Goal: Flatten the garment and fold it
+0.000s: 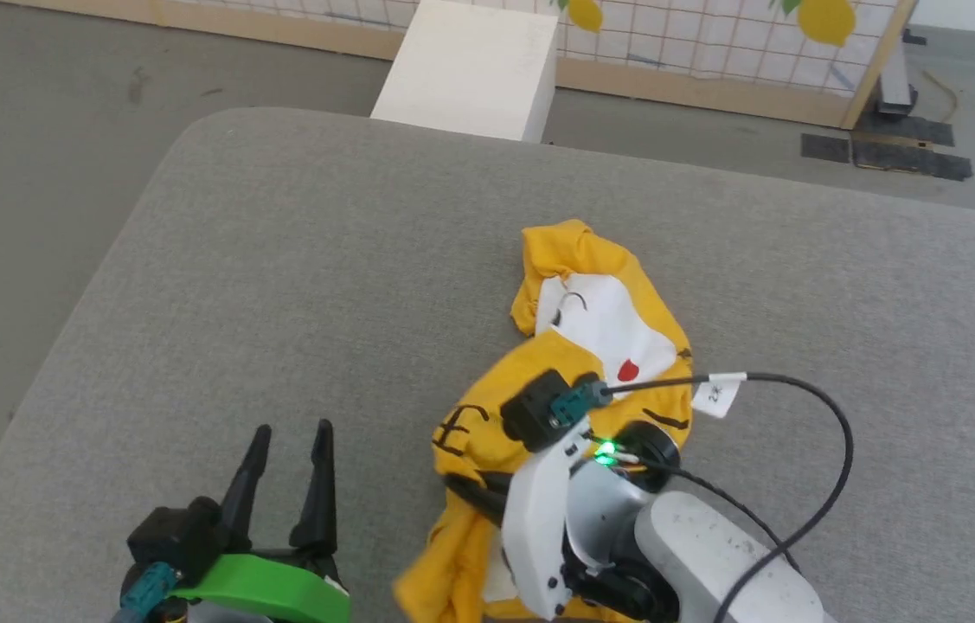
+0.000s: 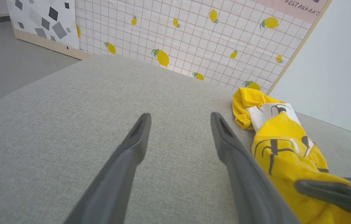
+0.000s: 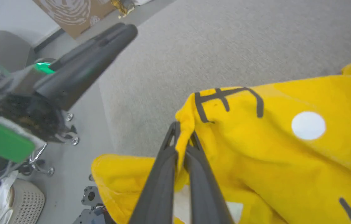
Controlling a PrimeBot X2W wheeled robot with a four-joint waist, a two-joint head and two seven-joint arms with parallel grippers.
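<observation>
The garment (image 1: 591, 346), a bright yellow T-shirt with white patches, a red dot and black lines, lies crumpled on the grey padded table (image 1: 323, 260), right of centre. My right gripper (image 1: 457, 486) reaches in from the lower right and is shut on a yellow fold at the garment's near left edge. In the right wrist view the two fingers pinch that fold of the garment (image 3: 287, 149) at the right gripper (image 3: 183, 133). My left gripper (image 1: 290, 441) stands open over bare table to the left of the garment (image 2: 284, 146). Nothing lies between the open left gripper (image 2: 180, 116) fingers.
A white box (image 1: 470, 69) stands on the floor beyond the table's far edge, in front of a lemon-print panel (image 2: 194, 37). A black cable (image 1: 833, 433) with a white tag loops from my right wrist. A pale perforated basket (image 3: 22, 199) sits on the floor below the table's near edge.
</observation>
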